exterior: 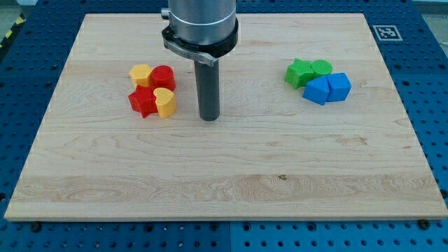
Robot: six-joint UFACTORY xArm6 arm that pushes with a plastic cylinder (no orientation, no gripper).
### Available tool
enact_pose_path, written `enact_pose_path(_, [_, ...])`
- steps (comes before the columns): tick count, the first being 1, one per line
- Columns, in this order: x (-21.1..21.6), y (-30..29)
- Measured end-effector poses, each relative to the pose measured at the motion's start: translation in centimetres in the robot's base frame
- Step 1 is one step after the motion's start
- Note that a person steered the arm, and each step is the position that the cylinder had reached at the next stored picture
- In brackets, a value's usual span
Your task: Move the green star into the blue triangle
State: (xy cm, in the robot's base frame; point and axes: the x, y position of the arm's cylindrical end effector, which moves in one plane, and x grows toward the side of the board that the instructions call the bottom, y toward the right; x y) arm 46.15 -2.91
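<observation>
The green star (299,73) lies at the view's right, touching a round green block (322,68) on its right. Just below them sit two blue blocks side by side: a blue triangle-like block (317,90) on the left, touching the green star's lower right, and a blue cube-like block (339,87) on the right. My tip (208,118) rests on the board near the middle, well to the left of this cluster and just right of the red and yellow blocks.
At the view's left sits a tight group: a yellow block (140,73), a red round block (163,77), a red star (143,101) and a yellow heart (165,102). The wooden board (224,182) lies on a blue perforated table.
</observation>
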Motion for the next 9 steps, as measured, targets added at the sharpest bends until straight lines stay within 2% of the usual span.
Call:
enact_pose_path(1, [0.0,0.0])
enact_pose_path(2, [-1.8,0.0])
enact_pose_path(3, [-7.6,0.0])
enact_pose_path(4, [-14.4,2.8])
enact_pose_path(5, [-15.4,9.2])
enact_pose_path(7, [-14.2,13.3])
enact_pose_path(9, [-10.2,16.7])
